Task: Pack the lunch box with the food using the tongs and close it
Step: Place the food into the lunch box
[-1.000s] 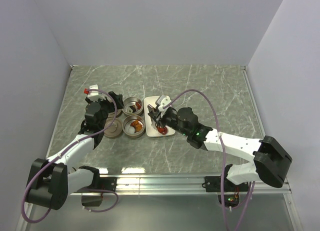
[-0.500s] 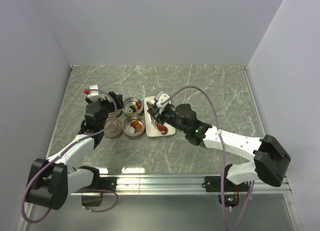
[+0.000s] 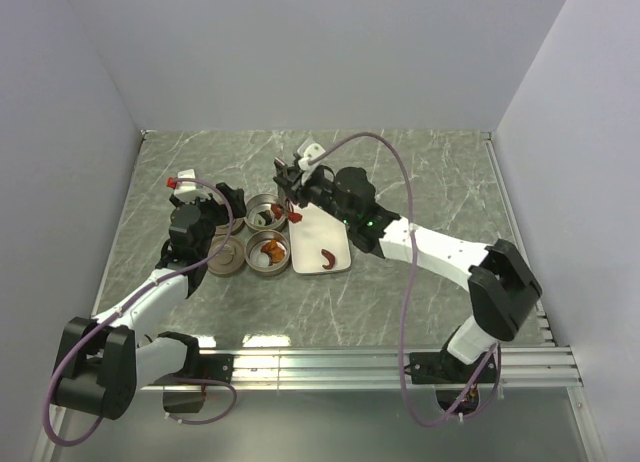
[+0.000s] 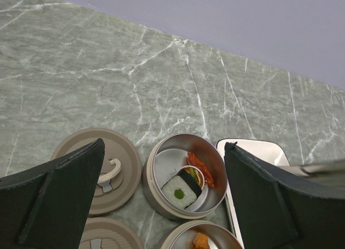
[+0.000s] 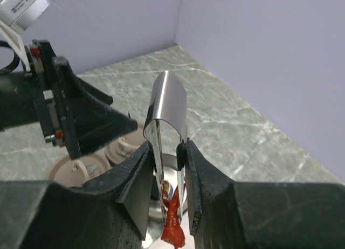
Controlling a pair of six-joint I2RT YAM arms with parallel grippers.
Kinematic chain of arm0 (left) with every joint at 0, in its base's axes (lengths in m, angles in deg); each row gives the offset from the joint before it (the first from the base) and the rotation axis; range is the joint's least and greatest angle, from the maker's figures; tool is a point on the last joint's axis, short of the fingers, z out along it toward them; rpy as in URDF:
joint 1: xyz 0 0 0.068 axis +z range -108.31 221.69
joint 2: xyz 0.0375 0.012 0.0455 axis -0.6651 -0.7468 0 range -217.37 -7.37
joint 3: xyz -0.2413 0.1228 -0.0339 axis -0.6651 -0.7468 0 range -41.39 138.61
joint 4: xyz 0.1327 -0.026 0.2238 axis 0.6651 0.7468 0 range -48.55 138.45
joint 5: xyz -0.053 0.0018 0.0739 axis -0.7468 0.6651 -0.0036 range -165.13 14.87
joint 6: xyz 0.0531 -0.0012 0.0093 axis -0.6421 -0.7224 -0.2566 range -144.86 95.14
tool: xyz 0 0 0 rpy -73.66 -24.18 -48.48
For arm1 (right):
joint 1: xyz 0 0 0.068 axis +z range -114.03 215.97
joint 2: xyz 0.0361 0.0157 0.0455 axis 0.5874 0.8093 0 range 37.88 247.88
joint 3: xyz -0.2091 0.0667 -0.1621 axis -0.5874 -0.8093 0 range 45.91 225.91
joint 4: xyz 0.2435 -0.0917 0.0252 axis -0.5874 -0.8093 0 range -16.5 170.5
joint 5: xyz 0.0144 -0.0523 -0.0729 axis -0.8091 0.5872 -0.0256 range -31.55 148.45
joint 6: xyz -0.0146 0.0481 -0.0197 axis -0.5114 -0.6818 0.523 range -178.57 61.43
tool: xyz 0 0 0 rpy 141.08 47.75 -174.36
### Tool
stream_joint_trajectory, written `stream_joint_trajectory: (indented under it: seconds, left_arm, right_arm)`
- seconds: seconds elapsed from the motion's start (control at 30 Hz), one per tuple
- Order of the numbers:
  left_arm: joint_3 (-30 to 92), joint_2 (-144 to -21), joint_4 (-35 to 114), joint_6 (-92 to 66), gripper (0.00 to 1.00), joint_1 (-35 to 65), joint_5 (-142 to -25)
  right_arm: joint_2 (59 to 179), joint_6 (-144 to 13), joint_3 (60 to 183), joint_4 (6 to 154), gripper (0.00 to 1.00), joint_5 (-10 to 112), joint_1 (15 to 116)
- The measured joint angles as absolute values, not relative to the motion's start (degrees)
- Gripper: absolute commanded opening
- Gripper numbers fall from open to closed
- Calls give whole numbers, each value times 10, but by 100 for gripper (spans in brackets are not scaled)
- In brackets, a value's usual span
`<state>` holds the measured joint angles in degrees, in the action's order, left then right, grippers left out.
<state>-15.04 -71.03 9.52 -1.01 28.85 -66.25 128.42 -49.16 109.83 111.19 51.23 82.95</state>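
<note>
My right gripper (image 3: 297,190) is shut on the shiny tongs (image 5: 170,109), squeezing their two arms together. A red food piece (image 5: 173,230) hangs pinched at the tong tips, at the far tin's (image 3: 262,210) right rim. That far lunch box tin (image 4: 186,176) holds a white rice square, a round slice and a red strip. The near tin (image 3: 268,250) holds orange pieces. Another red piece (image 3: 327,255) lies on the white tray (image 3: 322,230). My left gripper (image 4: 165,146) is open above the lids and tins, with nothing between its fingers.
Two round handled lids (image 4: 102,168) (image 4: 99,238) lie left of the tins, under my left gripper (image 3: 205,227). The tray sits right of the tins. Grey walls bound the marble table on the left, back and right.
My right gripper has lifted off the tray and swung back and left to the far tin, carrying a red piece in the tongs. The left arm has not moved.
</note>
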Motion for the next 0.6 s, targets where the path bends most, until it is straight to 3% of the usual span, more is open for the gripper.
stream_joint_trajectory:
  seconds: [0.6]
  left_arm:
    - [-150,-714,94,-9,99,293,-663]
  right_arm:
    - [1443,-500,1269,1109,16,446,819]
